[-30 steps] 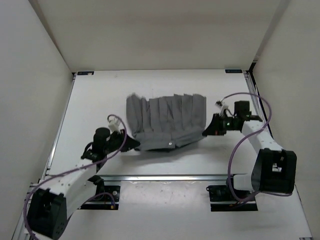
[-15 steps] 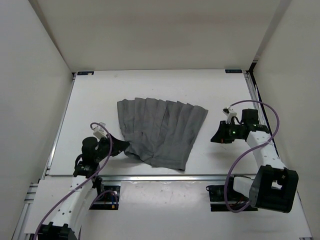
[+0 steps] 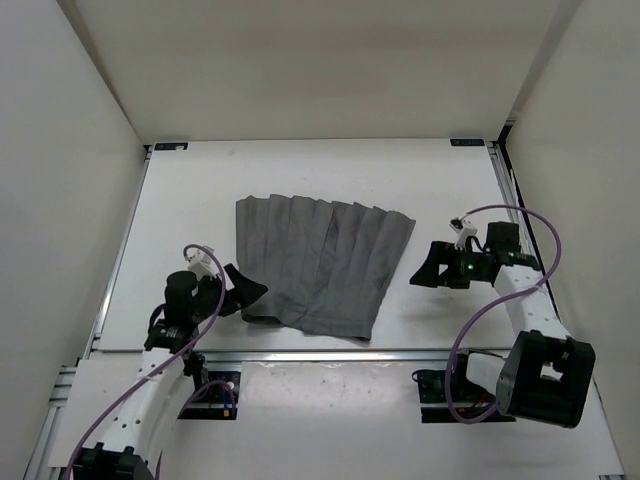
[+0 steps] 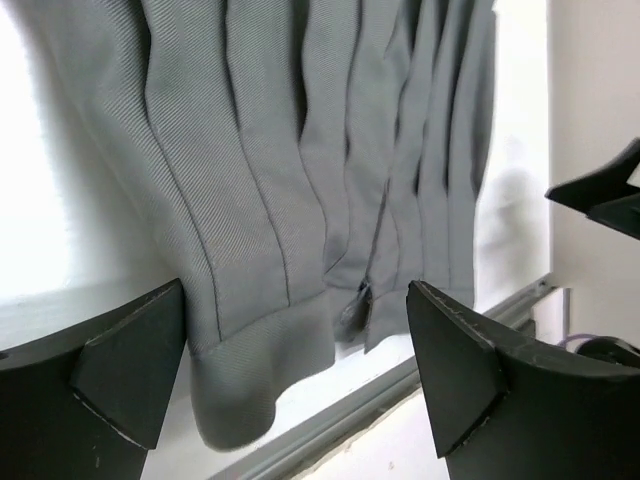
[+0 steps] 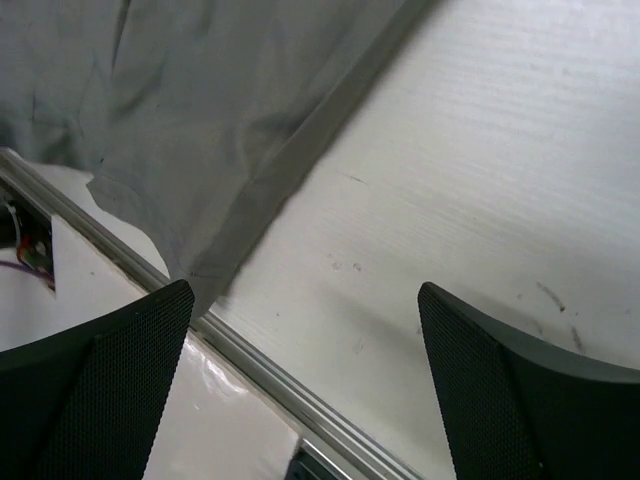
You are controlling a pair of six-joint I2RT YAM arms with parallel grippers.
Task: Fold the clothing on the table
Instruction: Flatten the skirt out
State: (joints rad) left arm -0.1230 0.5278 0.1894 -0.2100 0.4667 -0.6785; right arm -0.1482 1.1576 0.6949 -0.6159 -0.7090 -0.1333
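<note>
The clothing [image 3: 322, 264] is a grey pleated garment lying flat and a little skewed on the white table [image 3: 190, 200]. My left gripper [image 3: 247, 291] is open at the garment's near left corner. In the left wrist view the hem of the clothing [image 4: 250, 200] lies between and beyond the spread fingers [image 4: 125, 370] of that gripper [image 4: 295, 385], and nothing is gripped. My right gripper [image 3: 421, 272] is open over bare table, a short way right of the garment. Its wrist view shows the gripper [image 5: 310, 390] wide apart, with the clothing [image 5: 170, 110] further off at the upper left.
A silver rail [image 3: 330, 353] runs along the table's near edge, just in front of the garment's lowest corner; it also shows as the rail [image 4: 400, 385] and the rail [image 5: 260, 360] in the wrist views. Pale walls enclose the table on three sides.
Both grippers went from shut to open. The garment, held up and stretched a second ago, now lies flat and released. The left gripper edged toward its corner and the right shifted slightly right.
</note>
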